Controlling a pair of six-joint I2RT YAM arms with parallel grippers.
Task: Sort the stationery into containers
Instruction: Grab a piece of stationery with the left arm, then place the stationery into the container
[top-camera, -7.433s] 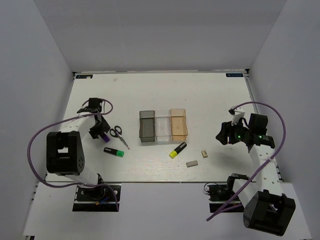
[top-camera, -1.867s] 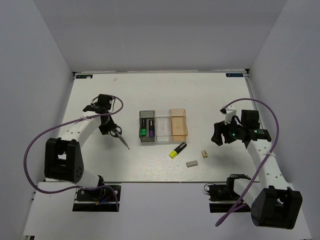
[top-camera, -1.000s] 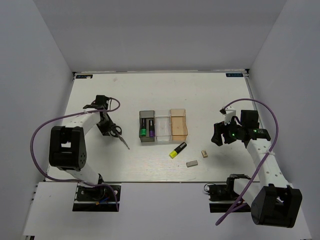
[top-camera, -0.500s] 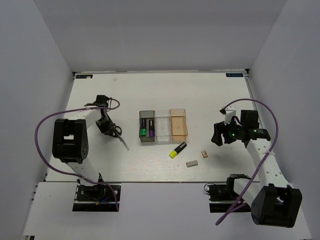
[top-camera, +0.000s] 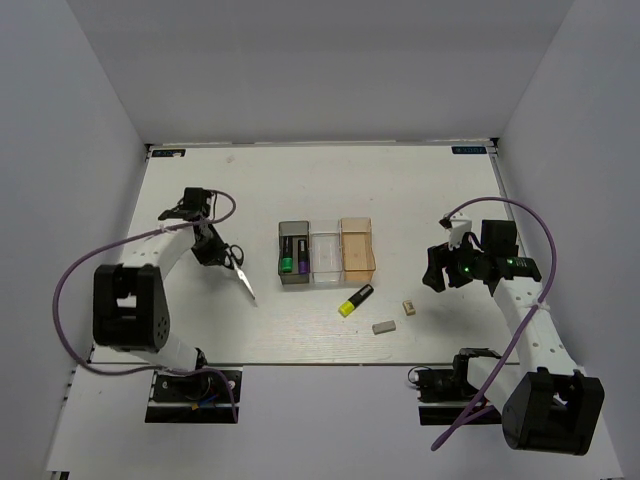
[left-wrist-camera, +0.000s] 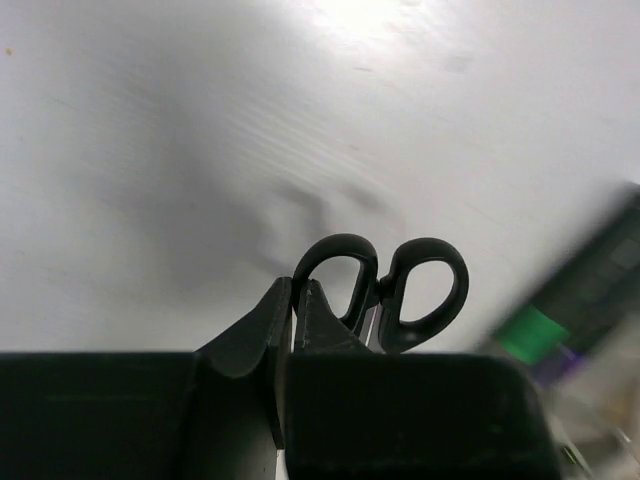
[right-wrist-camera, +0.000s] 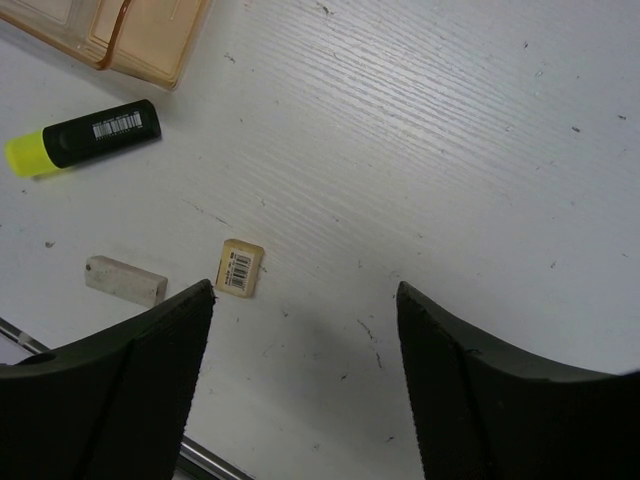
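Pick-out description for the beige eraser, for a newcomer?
Find the orange bin, rightmost of three mid-table, then the yellow-tipped highlighter in front of it. Two small erasers lie to its right; the beige eraser is farther right, squarish with a barcode, while the grey eraser is longer and plain.

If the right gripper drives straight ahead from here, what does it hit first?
Probably bare table, between its open fingers; the beige eraser sits just off that line, though depth is unclear.
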